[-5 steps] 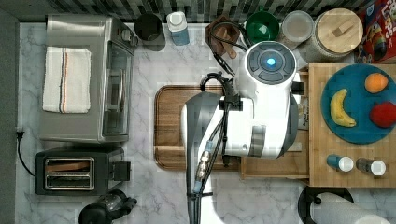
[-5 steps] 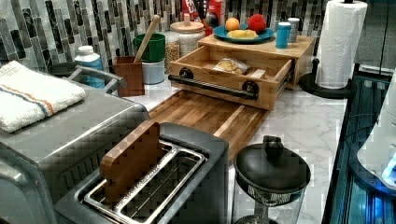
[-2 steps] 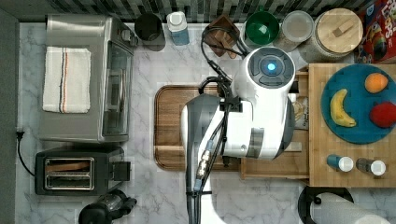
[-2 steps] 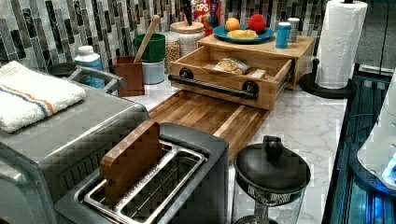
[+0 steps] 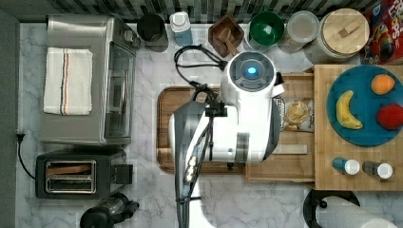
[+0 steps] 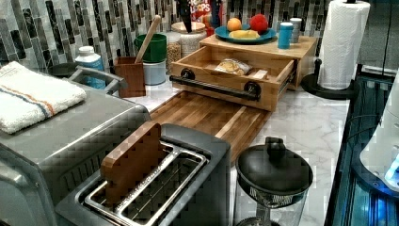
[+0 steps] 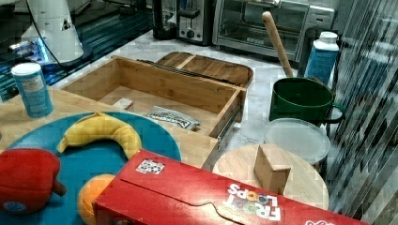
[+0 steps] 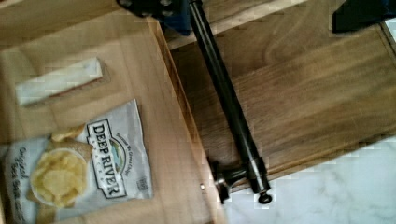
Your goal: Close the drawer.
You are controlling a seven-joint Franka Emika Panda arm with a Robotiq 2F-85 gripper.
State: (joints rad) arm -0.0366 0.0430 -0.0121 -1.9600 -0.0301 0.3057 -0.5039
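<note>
A kitchen: marble counter [image 5: 142, 199], toaster [image 5: 71, 176], toaster oven [image 5: 88, 78], tiled backsplash [image 6: 56, 28].

Light-wood drawer [image 6: 221, 80] with dark bar handle [image 8: 229, 100], blue plate [image 5: 363, 111], white-and-grey marble counter [image 6: 306, 127].

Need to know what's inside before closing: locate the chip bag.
The silver Deep River chip bag lies flat inside the open light-wood drawer, beside a small pale wooden block.

In the left view, the drawer [image 6: 235, 75] stands pulled out over the cutting board [image 6: 207, 117], a chip bag [image 6: 231, 67] inside; the plate [image 6: 244, 35] sits behind on top.
</note>
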